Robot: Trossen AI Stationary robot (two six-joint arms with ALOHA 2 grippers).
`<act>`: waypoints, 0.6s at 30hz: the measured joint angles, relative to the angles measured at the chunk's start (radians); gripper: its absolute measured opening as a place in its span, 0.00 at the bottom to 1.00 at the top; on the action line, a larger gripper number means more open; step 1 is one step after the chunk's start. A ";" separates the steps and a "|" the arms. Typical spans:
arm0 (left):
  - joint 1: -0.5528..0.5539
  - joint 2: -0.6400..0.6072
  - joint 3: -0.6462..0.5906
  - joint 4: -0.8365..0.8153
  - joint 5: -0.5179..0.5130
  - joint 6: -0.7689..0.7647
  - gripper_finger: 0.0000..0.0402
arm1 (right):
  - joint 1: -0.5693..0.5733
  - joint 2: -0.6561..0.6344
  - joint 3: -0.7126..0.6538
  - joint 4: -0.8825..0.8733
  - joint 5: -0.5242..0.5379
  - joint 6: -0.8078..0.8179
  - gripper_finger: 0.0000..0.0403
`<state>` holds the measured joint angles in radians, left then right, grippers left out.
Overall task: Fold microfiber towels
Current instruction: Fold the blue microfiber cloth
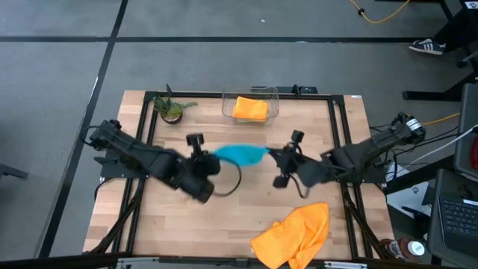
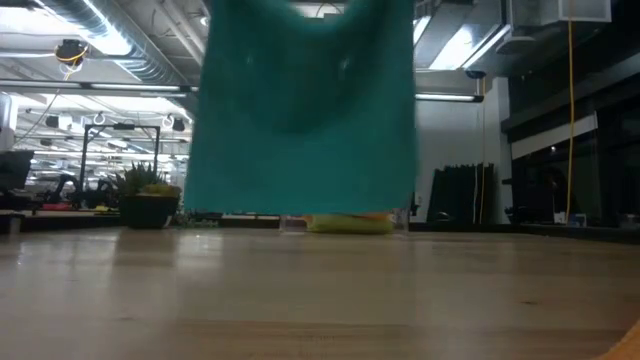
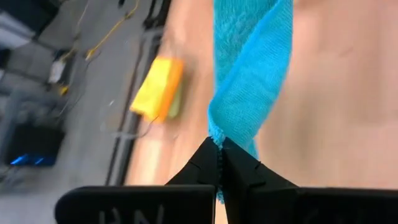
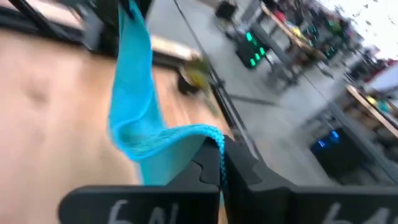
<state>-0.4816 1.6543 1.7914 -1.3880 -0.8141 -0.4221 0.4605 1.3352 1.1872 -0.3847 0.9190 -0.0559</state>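
Observation:
A teal blue towel (image 1: 240,154) hangs in the air over the table's middle, stretched between my two grippers. In the low view the teal towel (image 2: 305,110) hangs as a wide sheet clear of the table. My left gripper (image 1: 216,155) is shut on its left end, my right gripper (image 1: 270,155) on its right end. A folded orange towel (image 1: 250,109) lies in the clear bin (image 1: 225,105) at the far edge. A crumpled orange towel (image 1: 297,235) lies on the table at the near right. The lime green towel shows under the orange one (image 3: 176,102) in the bin. My left gripper pinches a corner of the teal towel's top edge (image 3: 214,138) between its two fingertips. The fingers slant down from the table's left. The cloth is lifted clear and hangs below the held edge. My right gripper pinches the other top corner of the teal towel (image 4: 214,138) between its two fingertips, coming level from the table's right. The cloth runs from it toward the other gripper and hangs clear of the table.
A small potted plant (image 1: 171,109) stands at the far left of the table. A black frame (image 1: 146,119) runs along the table's sides. Bare wood (image 1: 224,217) lies in front of the grippers.

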 joint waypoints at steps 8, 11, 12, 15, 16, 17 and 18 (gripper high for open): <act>-0.118 -0.001 0.011 0.018 0.071 -0.245 0.00 | 0.036 0.006 -0.001 -0.108 -0.068 0.187 0.00; -0.103 -0.001 -0.112 0.040 0.092 -0.283 0.00 | -0.010 0.039 -0.109 -0.123 -0.087 0.276 0.00; -0.088 -0.001 -0.160 0.071 0.098 -0.286 0.00 | -0.026 0.042 -0.137 -0.110 -0.066 0.286 0.00; -0.028 0.001 -0.304 0.135 0.106 -0.309 0.00 | -0.088 0.042 -0.195 -0.063 -0.033 0.318 0.00; -0.004 0.000 -0.356 0.174 0.104 -0.309 0.00 | -0.110 0.047 -0.218 -0.052 -0.034 0.327 0.00; 0.020 0.000 -0.409 0.227 0.103 -0.308 0.00 | -0.131 0.053 -0.240 -0.026 -0.035 0.335 0.00; 0.042 0.000 -0.460 0.275 0.105 -0.305 0.00 | -0.148 0.054 -0.262 0.001 -0.041 0.335 0.00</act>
<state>-0.4400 1.6547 1.3309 -1.1127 -0.7091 -0.7271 0.3125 1.3888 0.9251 -0.3834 0.8779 0.2795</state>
